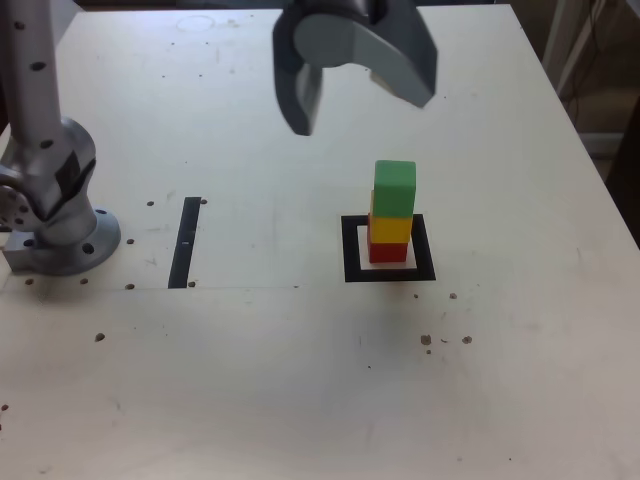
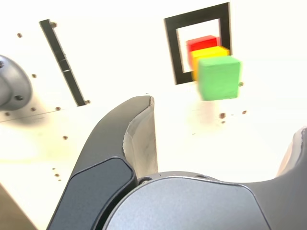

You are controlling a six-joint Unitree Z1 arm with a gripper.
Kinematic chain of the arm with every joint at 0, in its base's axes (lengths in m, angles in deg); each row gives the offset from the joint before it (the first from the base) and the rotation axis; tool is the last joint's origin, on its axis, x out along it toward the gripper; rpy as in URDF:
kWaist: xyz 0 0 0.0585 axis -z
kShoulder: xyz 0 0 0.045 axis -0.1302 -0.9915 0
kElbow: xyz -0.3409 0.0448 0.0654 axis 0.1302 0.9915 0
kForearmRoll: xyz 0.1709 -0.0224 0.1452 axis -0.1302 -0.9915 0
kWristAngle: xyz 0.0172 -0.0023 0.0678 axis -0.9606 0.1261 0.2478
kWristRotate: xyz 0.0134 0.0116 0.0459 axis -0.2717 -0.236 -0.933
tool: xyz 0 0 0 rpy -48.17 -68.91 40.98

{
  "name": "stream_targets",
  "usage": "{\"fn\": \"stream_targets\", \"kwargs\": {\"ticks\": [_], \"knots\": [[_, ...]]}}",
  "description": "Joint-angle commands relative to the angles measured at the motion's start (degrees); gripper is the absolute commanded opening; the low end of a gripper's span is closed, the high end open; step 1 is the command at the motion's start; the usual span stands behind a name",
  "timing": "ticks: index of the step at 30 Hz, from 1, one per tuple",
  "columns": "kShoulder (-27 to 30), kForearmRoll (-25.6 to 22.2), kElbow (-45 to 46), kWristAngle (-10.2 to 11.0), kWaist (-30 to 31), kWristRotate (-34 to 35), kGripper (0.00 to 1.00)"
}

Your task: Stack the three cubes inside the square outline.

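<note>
The three cubes stand as one tower inside the square outline point(image 1: 388, 249): red cube point(image 1: 387, 250) at the bottom, yellow cube point(image 1: 391, 227) on it, green cube point(image 1: 394, 188) on top. The wrist view shows the same tower, with green cube point(image 2: 218, 77) over yellow cube point(image 2: 209, 52) and red cube point(image 2: 201, 43), within the square outline point(image 2: 198, 43). My gripper point(image 1: 360, 95) hangs open and empty well above the table, in front of the tower and toward the exterior view's left. Its body and both fingers point(image 2: 139, 139) fill the wrist view's foreground.
A narrow black strip point(image 1: 186, 241) lies on the pale table point(image 1: 300, 380), left of the outline in the exterior view. The arm's metal base point(image 1: 60, 235) stands at the exterior view's left edge. Small dark specks and screw holes dot the tabletop.
</note>
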Motion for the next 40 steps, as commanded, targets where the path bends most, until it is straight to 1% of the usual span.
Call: {"fn": "stream_targets", "kwargs": {"ticks": [1, 5, 9, 16, 19, 20, 22, 25, 26, 28, 29, 40], "knots": [[2.0, -0.7, 2.2, -0.5, -0.9, 0.1, 0.99], [4.7, -0.5, 6.5, -0.8, -2.3, -0.3, 0.99], [6.8, -0.1, 13.6, -0.2, -3.5, -1.6, 0.99], [10.8, 1.4, 26.6, -0.1, -4.8, -1.8, 0.99], [12.9, 3.8, 31.5, -0.3, -5.2, -1.8, 0.99], [13.8, 5.3, 33.5, -0.4, -5.3, -1.8, 0.99], [15.0, 8.8, 37.8, -1.1, -5.3, -1.7, 0.99], [15.4, 13.8, 44.3, -2.3, -5.4, -1.6, 0.99], [15.3, 17.5, 49.0, -3.2, -5.4, -1.5, 0.99], [15.2, 21.4, 53.8, -4.2, -5.4, -1.5, 0.99], [15.2, 22.5, 55.2, -4.5, -5.4, -1.6, 0.99], [16.3, 24.4, 60.6, -4.9, -5.4, -2.7, 0.99]]}}
